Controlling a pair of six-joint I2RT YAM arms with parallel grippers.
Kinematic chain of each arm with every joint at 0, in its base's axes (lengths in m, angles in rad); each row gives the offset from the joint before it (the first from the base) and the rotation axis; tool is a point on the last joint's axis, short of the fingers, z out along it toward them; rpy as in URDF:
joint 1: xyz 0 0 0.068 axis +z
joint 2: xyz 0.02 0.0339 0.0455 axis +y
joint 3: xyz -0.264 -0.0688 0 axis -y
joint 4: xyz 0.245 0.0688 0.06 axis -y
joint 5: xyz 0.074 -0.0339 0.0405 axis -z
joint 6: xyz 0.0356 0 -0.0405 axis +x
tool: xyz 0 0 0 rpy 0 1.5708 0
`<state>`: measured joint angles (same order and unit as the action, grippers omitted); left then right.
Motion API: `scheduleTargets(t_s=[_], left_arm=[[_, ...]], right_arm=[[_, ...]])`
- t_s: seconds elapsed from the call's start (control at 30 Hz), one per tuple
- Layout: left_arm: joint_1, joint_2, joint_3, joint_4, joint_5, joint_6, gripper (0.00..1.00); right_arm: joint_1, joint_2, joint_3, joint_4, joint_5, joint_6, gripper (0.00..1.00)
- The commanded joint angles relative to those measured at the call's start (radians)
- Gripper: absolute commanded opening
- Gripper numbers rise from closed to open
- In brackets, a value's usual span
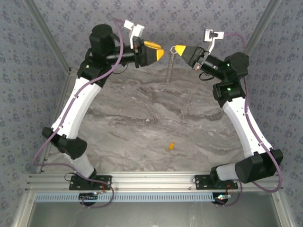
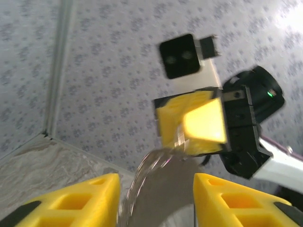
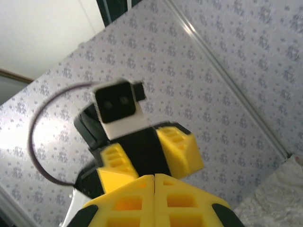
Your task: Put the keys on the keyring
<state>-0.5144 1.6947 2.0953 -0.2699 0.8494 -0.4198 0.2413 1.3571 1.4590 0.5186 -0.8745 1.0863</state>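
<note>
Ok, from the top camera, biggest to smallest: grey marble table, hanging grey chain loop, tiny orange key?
Largest first:
grey marble table
hanging grey chain loop
tiny orange key
Loop may be nearer the camera, still clearly bigger.

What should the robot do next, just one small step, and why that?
Probably the left gripper should take hold of the keyring. The right gripper is shut on the keyring, which dangles freely. The left gripper is open and grips nothing, and the key lies loose on the table, not yet picked up.
</note>
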Motion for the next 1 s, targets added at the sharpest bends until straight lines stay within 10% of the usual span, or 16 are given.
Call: scheduleTargets(t_s=[0.0,0.97], left_arm=[[0.036,-0.097,-0.168,0.358,-0.132,-0.245,0.47],[-0.069,-0.043,-0.245,0.724,-0.173,-0.52,0.25]], right_arm=[[-0.002,-0.026,-0.005,0.151,0.076,0.058,0.0],[0.091,0.034,-0.012,0.305,0.27,0.096,0.0]])
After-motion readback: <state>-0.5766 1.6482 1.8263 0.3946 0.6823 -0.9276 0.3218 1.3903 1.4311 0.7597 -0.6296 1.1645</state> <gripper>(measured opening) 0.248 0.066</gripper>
